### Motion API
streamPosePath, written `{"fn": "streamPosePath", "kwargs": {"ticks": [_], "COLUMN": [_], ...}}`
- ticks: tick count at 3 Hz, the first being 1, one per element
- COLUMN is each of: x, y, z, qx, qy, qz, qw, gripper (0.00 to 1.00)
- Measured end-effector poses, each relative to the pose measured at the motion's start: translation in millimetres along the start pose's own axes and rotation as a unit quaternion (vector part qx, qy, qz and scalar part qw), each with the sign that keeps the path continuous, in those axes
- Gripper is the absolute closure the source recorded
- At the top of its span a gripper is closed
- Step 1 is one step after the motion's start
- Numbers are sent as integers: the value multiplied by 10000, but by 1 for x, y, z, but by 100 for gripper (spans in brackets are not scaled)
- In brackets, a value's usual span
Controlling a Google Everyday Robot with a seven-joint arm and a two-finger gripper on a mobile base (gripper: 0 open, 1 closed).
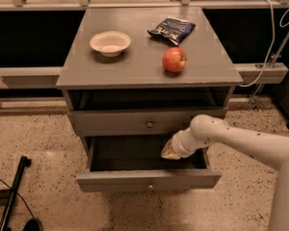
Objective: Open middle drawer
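Middle drawer (149,180) sits pulled well out under the top drawer (120,123). Gripper (169,151) is down inside its right half, and it's shut, with nothing visible in its fingers. I'd lift straight out and clear the drawer front.

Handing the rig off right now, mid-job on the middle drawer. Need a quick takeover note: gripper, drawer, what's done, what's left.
Gripper: reaches in from the right, inside the middle drawer, toward its right rear, just below the top drawer front.
Middle drawer: pulled well out, interior showing; its knob is apart from the gripper.
Done: drawer looks open.
Left: probably only backing the arm out without catching the top drawer.
Bowl, apple and chip bag sit on the cabinet top, not involved.
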State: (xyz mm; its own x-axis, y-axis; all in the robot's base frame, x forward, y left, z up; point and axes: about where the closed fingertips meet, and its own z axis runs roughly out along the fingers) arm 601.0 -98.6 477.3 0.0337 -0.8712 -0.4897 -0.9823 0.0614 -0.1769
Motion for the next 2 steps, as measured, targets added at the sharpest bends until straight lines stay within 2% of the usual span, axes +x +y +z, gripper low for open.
{"fn": "streamPosePath", "kwargs": {"ticks": [1,2], "x": [8,30], "y": [-3,28], "z": [36,60], "qx": [-218,-525], "qy": [164,356], "qz": [133,253], "qw": [9995,9977], "gripper": [100,100]}}
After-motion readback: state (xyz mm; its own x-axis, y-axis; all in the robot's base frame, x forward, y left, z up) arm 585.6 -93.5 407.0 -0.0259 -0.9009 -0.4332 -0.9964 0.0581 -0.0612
